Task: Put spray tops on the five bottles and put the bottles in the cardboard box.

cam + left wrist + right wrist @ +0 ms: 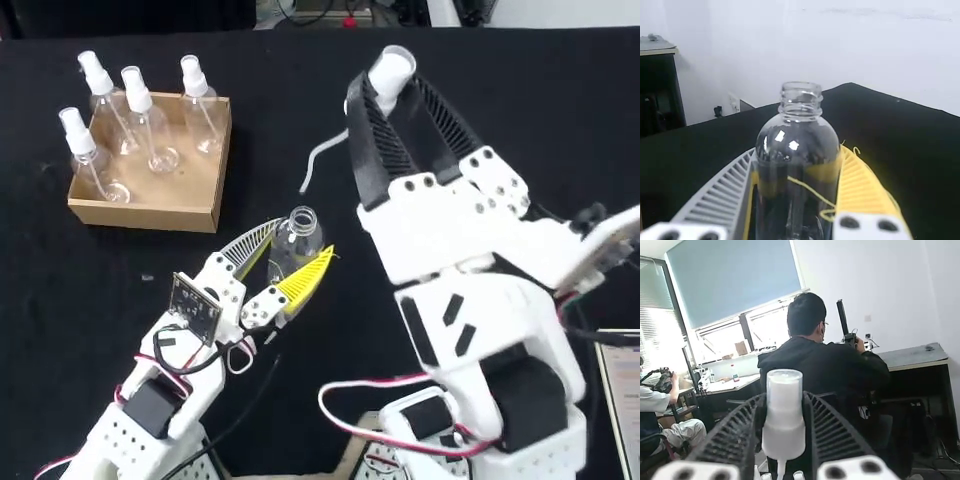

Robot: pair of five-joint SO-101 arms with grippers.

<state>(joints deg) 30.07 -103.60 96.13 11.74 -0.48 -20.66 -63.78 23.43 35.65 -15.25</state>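
A clear, uncapped bottle [297, 238] is held upright over the table's middle, and my left gripper [283, 258] is shut on its body [796, 165], grey finger on one side, yellow finger on the other. My right gripper [393, 85] is raised high, black fingers shut on a white spray top [391, 70] whose thin tube [322, 157] hangs down. In the right wrist view the spray top [784, 412] sits upright between the fingers. The cardboard box [150, 205] at the back left holds several capped bottles [135, 112].
The black table [280, 100] is bare between the box and the held bottle. The right arm's white body [470, 300] fills the right side. A paper edge [625, 390] lies at the far right.
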